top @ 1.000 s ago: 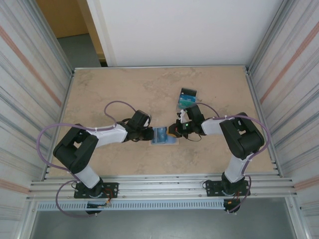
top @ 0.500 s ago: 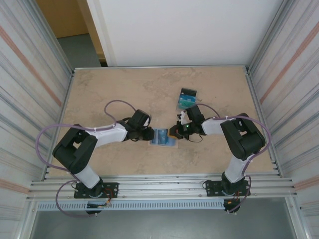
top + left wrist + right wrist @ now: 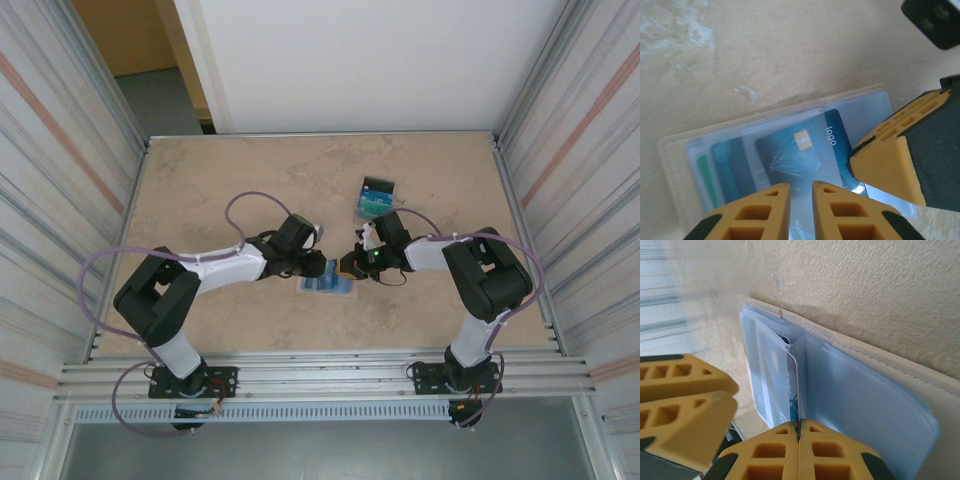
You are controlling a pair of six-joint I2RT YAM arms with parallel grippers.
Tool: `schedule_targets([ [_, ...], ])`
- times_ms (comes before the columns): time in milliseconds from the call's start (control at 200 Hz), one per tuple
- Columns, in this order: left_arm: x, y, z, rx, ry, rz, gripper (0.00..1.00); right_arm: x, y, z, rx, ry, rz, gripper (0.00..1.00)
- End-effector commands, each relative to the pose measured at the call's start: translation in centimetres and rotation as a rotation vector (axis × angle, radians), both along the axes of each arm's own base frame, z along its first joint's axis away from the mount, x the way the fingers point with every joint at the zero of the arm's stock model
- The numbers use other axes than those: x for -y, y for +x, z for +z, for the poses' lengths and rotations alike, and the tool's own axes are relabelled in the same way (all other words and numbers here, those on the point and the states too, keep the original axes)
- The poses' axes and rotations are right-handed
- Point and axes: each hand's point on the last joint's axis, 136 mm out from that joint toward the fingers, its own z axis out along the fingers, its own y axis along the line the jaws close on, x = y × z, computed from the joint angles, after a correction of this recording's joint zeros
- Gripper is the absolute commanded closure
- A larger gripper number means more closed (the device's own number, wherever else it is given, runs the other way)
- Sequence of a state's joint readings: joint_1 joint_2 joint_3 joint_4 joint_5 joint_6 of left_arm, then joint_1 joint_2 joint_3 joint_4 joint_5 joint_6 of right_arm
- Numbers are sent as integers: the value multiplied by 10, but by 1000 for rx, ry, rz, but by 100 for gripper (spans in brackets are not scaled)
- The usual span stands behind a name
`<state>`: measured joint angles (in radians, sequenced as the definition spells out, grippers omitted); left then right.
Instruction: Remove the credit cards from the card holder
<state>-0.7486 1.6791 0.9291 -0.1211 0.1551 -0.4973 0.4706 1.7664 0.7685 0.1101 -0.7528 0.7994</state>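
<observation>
Card holder (image 3: 330, 286) spread open and flat on table (image 3: 230, 180), front centre, between the two grippers. Same spot as a second ago. Light blue inside facing up, beige border around it. Credit cards (image 3: 800, 150) tucked in clear pockets of the half under the left arm: blue one with a chip on top, teal ones fanned beneath toward the beige edge.

Left gripper (image 3: 320, 270) shifted rightward since a second ago: then just beside the holder's left edge, now over its left half and covering more of it. Fingers nearly together with a thin gap, right above the blue card; whether gripping the card, cannot tell.

Right gripper (image 3: 348, 268) unmoved at the holder's right side. Fingers pressed together, tips pinching the edge of the blue card and its clear pocket near the fold.

Small clear box (image 3: 376, 200) farther back on the table, apart from the holder, unchanged.
</observation>
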Motion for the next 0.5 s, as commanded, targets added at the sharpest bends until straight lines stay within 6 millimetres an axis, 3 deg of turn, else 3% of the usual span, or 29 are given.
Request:
schedule_targets([
  [0,10,-1,-5,-11,-18,-33,83,0,7,11,38,-2,-5,98],
  [231,2,-8,-20,-43,20,-23,87,2,6,10,35,-13,-8,98],
  [491,-7,-10,-23,-47,52,-6,88,9,4,10,39,-27,-25,98],
])
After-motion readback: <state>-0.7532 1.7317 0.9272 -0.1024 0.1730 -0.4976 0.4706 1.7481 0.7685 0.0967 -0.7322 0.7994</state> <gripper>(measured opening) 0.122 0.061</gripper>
